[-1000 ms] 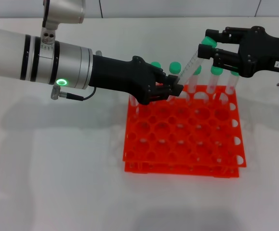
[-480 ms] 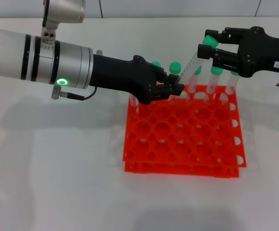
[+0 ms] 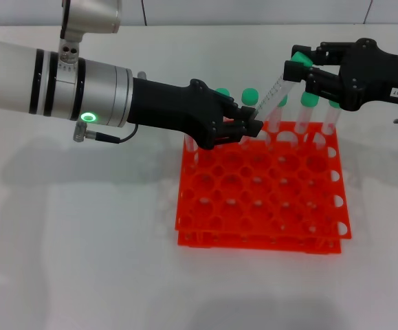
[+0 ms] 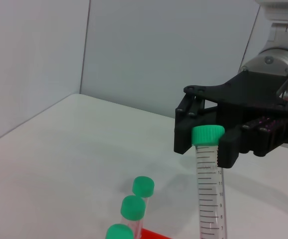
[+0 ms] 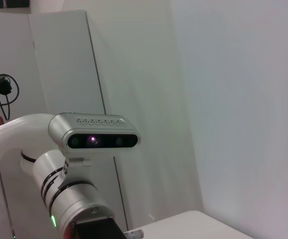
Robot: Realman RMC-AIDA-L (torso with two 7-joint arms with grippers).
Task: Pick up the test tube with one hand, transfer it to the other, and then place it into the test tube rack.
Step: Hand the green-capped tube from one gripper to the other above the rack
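One test tube [image 3: 273,98] is held tilted in the upper right of the head view, above the back row of the single orange-red test tube rack [image 3: 260,196]. The left gripper [image 3: 248,128], at centre frame, is clamped on the tube's lower end. The right gripper [image 3: 303,71], at the upper right, has its fingers on either side of the green cap; whether they press on it cannot be told. Five more green-capped tubes [image 3: 308,113] can be counted standing in the rack's back row, some partly hidden behind the left gripper. The rack sits on a plain white table [image 3: 82,254]. Pale wall panels [image 4: 158,50] rise behind the table in the left wrist view.
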